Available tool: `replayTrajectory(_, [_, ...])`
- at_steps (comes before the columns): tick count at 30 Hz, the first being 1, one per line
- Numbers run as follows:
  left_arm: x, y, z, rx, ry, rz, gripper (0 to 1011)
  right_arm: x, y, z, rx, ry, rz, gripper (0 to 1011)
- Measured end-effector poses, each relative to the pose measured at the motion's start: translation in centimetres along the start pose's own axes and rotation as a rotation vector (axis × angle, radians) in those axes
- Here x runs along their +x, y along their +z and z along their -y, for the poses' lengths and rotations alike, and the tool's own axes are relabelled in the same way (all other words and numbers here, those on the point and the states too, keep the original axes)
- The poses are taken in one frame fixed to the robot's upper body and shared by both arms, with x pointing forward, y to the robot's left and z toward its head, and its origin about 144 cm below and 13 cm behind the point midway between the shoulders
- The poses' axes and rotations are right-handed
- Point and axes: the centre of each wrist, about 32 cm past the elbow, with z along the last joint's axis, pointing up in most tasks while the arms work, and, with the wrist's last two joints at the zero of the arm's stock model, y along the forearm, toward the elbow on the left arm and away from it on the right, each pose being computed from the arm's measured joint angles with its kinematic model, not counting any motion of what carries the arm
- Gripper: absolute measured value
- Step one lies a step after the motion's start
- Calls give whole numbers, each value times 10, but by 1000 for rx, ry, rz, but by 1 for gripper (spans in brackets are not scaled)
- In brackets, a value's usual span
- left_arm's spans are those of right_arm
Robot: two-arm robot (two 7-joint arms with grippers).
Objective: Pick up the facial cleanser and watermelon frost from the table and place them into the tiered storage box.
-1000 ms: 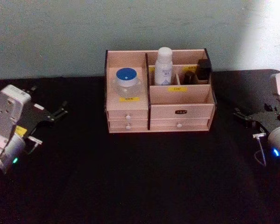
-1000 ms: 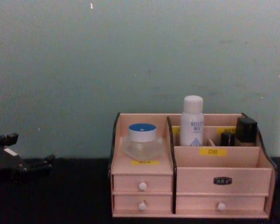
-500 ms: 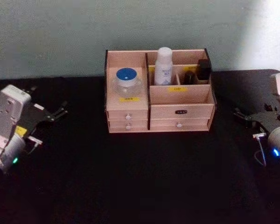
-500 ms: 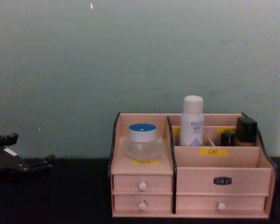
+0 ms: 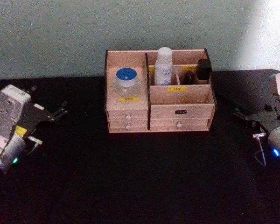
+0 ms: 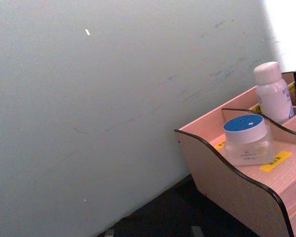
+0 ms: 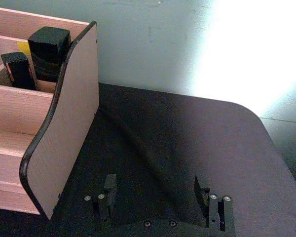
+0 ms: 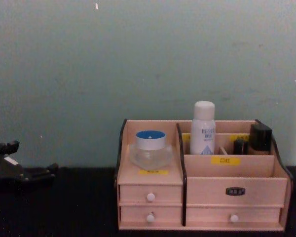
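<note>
The tiered storage box [image 5: 179, 95] stands at the table's back centre, against the wall. The watermelon frost [image 5: 126, 80], a squat clear jar with a blue lid, sits on the box's left shelf [image 8: 150, 149] [image 6: 246, 140]. In a rear compartment the white facial cleanser [image 5: 164, 66] stands upright [image 8: 203, 128] [image 6: 273, 93]. My left gripper [image 5: 60, 110] rests open over the table far left of the box [image 8: 29, 158], holding nothing. My right gripper [image 5: 240, 115] is open and empty to the right of the box, its fingers [image 7: 108, 190] wide apart beside the box's side wall [image 7: 64, 128].
Two small black containers [image 5: 204, 69] stand in the box's back right compartments [image 8: 260, 138] [image 7: 49, 49]. The black tablecloth [image 5: 140, 177] spreads in front of the box and between the arms. A pale green wall [image 8: 148, 59] rises directly behind the box.
</note>
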Motion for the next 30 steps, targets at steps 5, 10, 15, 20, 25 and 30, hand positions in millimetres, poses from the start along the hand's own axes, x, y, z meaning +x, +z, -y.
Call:
replayTrajectory(5, [0,0,0,0,0,0,1001,0,0,0,0,0,0,1003])
replayTrajectory(10, [0,0,0,0,0,0,1001,0,0,0,0,0,0,1003])
replayTrajectory(15, [0,0,0,0,0,0,1001,0,0,0,0,0,0,1003])
replayTrajectory(20, [0,0,0,0,0,0,1001,0,0,0,0,0,0,1003])
replayTrajectory(25, [0,0,0,0,0,0,1001,0,0,0,0,0,0,1003])
replayTrajectory(30, [0,0,0,0,0,0,1001,0,0,0,0,0,0,1003])
